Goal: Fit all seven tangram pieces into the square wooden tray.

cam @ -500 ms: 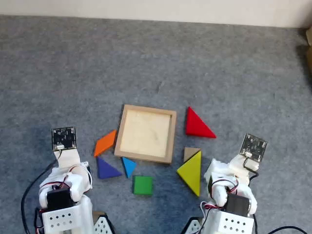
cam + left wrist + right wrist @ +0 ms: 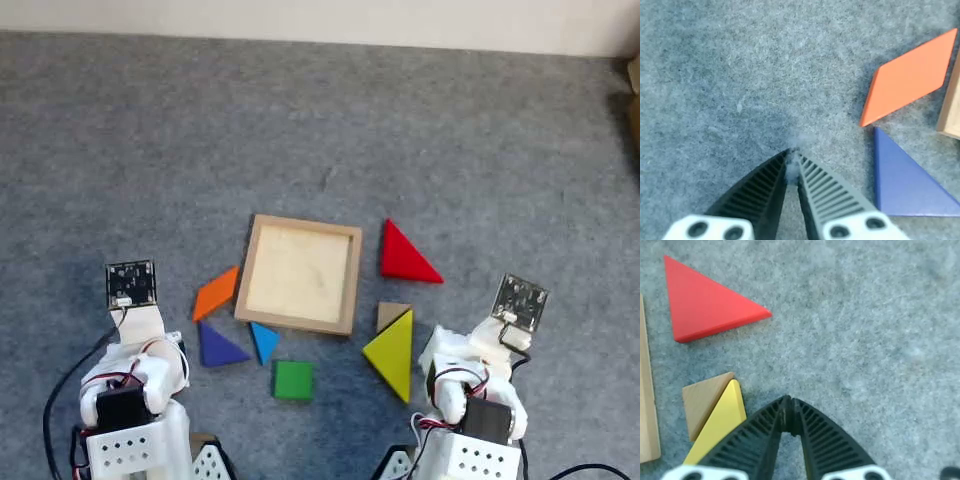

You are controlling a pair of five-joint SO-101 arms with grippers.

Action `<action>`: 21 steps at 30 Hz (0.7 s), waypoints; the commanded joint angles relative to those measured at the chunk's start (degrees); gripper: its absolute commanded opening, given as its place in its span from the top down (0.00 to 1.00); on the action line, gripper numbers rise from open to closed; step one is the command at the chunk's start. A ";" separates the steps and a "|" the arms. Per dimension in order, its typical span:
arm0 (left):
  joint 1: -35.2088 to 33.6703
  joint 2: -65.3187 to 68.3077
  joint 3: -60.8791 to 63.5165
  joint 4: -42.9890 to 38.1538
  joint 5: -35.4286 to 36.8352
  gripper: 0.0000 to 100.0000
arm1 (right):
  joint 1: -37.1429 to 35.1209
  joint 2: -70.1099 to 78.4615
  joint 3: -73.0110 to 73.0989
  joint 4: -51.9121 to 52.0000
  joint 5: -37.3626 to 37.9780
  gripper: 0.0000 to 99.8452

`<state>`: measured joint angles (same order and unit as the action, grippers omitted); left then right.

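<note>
The left gripper (image 2: 792, 159) hangs low over the grey surface (image 2: 150, 150) with its jaws pressed together and nothing between them. Just ahead of it and off toward the tray lies the orange slanted piece (image 2: 910, 75), and close beside that, nearer the gripper, the dark blue triangle (image 2: 905, 182). A little farther from this gripper the small light blue triangle (image 2: 264, 340) lies just beside the near wall of the square wooden tray (image 2: 294, 322), which sits about midway between the two grippers and holds no piece at all. The green square (image 2: 293, 380) lies on the surface on the arms' side of the tray, roughly halfway between the grippers. Nearer the right gripper, the tan triangle (image 2: 702, 400) and the yellow triangle (image 2: 722, 422) lie flush against each other just beside its tips, and the red triangle (image 2: 702, 307) lies well ahead of it. The right gripper (image 2: 788, 412) is likewise closed on nothing. As I judge it, the task has not begun: all seven pieces are outside the tray and every one remains to be fitted.
</note>
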<state>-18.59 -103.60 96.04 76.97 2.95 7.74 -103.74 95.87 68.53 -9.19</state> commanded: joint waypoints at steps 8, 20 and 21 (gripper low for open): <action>-0.48 -0.40 1.10 0.35 0.44 0.99 | -0.40 0.13 7.25 0.40 0.70 1.00; -0.48 -0.40 1.10 0.35 0.44 0.99 | -3.91 -0.04 7.25 0.31 0.70 1.00; -0.48 -0.40 1.10 0.35 0.44 0.99 | -4.70 0.13 7.25 0.31 0.70 1.00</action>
<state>-18.59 -103.60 96.04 76.97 2.95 5.10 -103.74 95.87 68.53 -9.19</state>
